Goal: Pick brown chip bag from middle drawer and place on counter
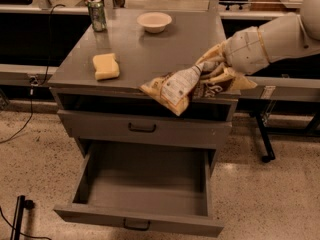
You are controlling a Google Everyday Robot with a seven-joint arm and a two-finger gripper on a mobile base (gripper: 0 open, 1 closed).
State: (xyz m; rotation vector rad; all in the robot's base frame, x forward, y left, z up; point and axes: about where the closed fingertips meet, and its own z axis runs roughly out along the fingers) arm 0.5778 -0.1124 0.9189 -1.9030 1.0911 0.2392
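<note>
Crinkled bag (175, 86) in tool (213, 72) above counter (145, 54)

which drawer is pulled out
The lowest drawer, pulled out and empty; the drawer above is shut. The gripper holds the brown chip bag over the counter edge.

Overall light: you get a dim, warm, yellowish cast over the whole scene.
Source: light falls from above, and the counter (145, 54) carries a soft pale sheen around the bowl (154, 21) and the can (97, 15).
Brightest part: the arm's pale shell at the upper right, where the gripper (214, 68) clasps the brown chip bag (175, 86) over the counter's front right edge.
Shadows: the gap under the counter lip is near black. The middle drawer (145, 181) darkens toward its back wall.
Background: you see black bands behind the counter.
Floor (280, 194): evenly lit.
</note>
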